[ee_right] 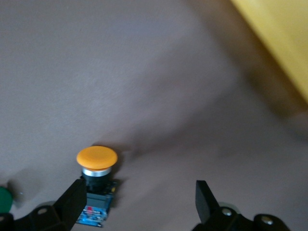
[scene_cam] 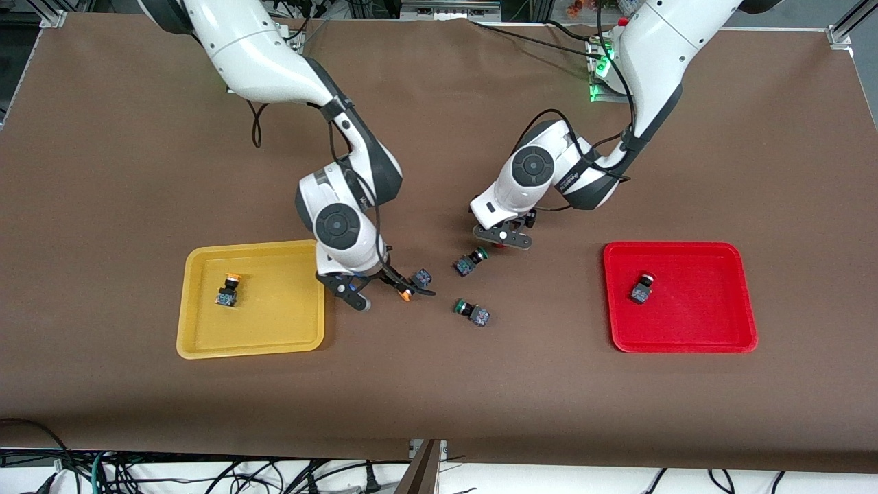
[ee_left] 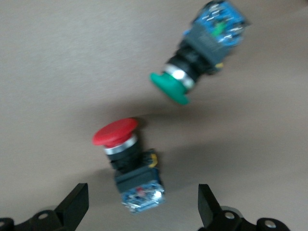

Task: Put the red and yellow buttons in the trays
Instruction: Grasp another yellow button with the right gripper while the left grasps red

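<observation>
Two grippers: both are seen with fingers spread and nothing held, each low over the table beside its own button.
Right gripper [scene_cam: 384,291]: set between the yellow tray [scene_cam: 199,346] and the loose buttons, released; in its wrist view one finger [ee_right: 72,202] overlaps the body of the orange-yellow button [ee_right: 96,180], which is not centred in the gap.
Left gripper [scene_cam: 504,237]: released, over the table's middle; the loose red button [ee_left: 127,163] lies on its side between the fingers [ee_left: 74,204] in the wrist view.
Step in hand, judged: two pickups being lined up, one per arm.
Good practice, right: the gripper is best shifted so the dark body sits mid-gap before closing; a grip on the round cap is judged likely to slip.
Good practice, left: the fingers should be closed across the blocky body, clear of the green button [ee_left: 197,53] lying near.
Already placed: one orange-yellow button [scene_cam: 228,289] in the yellow tray; one button [scene_cam: 642,288] in the red tray [scene_cam: 744,343].
Not for sorting: a second green button [scene_cam: 472,311], nearer the front camera.
Hidden: the loose red button is covered by the left gripper in the front view.
Hard to make out: the cap colour of the button in the red tray.
</observation>
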Robot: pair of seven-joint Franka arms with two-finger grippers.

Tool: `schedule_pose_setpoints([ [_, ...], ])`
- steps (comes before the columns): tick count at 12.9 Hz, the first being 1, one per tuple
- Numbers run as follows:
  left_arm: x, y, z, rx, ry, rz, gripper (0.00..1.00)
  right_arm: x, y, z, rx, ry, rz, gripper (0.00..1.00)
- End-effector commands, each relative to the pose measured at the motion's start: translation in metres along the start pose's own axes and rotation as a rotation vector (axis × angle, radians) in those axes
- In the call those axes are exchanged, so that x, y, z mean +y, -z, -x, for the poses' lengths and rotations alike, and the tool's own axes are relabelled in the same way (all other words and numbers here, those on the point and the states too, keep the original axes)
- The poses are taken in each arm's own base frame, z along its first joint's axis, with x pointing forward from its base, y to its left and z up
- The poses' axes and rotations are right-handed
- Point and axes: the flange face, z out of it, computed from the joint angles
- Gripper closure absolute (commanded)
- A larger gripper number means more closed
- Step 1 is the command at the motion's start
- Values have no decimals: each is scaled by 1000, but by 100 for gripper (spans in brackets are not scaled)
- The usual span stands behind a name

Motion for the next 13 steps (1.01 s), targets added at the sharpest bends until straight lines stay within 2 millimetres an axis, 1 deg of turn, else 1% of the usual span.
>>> schedule_pose_setpoints([
  [1,0,-3,6,53,23,-61,0,-13,-23,22,32,-52,-59,0],
  [5,-5,-9,5,42,30,-61,0,-18,-31,30,39,-44,-87,0],
  [7,-6,-9,4,42,34,-60,61,-19,-45,37,44,-34,-100,0],
  [8,-7,-11,4,39,35,-61,72,-19,-48,39,46,-32,-105,5],
  [9,-8,-9,3,41,33,-60,77,-19,-52,38,47,-30,-106,14],
  [10,-9,-8,3,41,26,-62,81,-19,-55,38,49,-30,-111,27],
  [11,-10,-7,2,41,25,-66,82,-19,-57,38,51,-27,-115,46],
  [12,-16,-3,-1,47,34,-66,82,-19,-56,38,52,-20,-116,72],
  [13,-27,8,-8,51,50,-79,82,-20,-52,38,54,-4,-114,95],
])
